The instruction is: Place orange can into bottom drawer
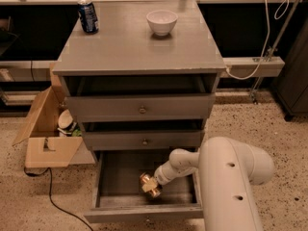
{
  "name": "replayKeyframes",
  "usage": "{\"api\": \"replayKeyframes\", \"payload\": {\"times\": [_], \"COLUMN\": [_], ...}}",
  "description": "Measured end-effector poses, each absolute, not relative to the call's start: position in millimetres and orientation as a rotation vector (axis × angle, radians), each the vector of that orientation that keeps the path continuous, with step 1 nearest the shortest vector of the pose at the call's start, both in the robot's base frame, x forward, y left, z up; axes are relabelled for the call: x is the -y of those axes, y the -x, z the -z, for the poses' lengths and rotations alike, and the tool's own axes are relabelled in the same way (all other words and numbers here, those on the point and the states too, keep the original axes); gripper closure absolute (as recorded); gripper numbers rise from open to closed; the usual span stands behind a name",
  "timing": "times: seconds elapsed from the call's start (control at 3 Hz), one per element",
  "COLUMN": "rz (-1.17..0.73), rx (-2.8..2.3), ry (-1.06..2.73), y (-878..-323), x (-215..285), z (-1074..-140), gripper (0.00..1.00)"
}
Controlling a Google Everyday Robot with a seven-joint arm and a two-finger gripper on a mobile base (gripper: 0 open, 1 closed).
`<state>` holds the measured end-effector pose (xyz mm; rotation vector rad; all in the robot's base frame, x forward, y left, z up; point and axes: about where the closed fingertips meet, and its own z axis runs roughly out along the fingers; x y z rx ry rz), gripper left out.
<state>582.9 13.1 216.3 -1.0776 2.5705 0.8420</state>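
- The robot's thick white arm (231, 186) fills the lower right foreground and reaches left and down into the open bottom drawer (115, 182).
- The gripper (154, 182) is inside that drawer, near the middle and low over the grey floor. Its fingers are pinched on the orange can (147, 186), which sits tilted at its tip.
- So the can is within the drawer's walls, just behind the front panel. Whether its base touches the floor cannot be told.
- The can is judged light, thin-walled and easy to dent, with a slick, shiny skin. A moderate hold across the middle of its body suits it better than a hard squeeze or a hold near a rim.
- Being round, it would likely roll if let go on its side, so setting it down on its base would be safer.
- Above, the middle drawer (144, 141) and top drawer (142, 109) stand slightly pulled out.
- To the left, on the floor, an open cardboard box (45, 143) stands beside the cabinet.
- Farthest off, on the cabinet top (134, 47), are a white bowl (161, 21) and a dark blue can (88, 16), well apart.
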Motion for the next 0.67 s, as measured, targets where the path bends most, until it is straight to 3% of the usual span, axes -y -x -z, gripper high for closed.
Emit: {"api": "replayKeyframes", "payload": {"times": [0.67], "rz": [-0.841], "rx": [-2.562], "ry": [1.146], "y": [-599.4], "x": [-15.0], "z": [-166.4], "gripper": [1.00]}}
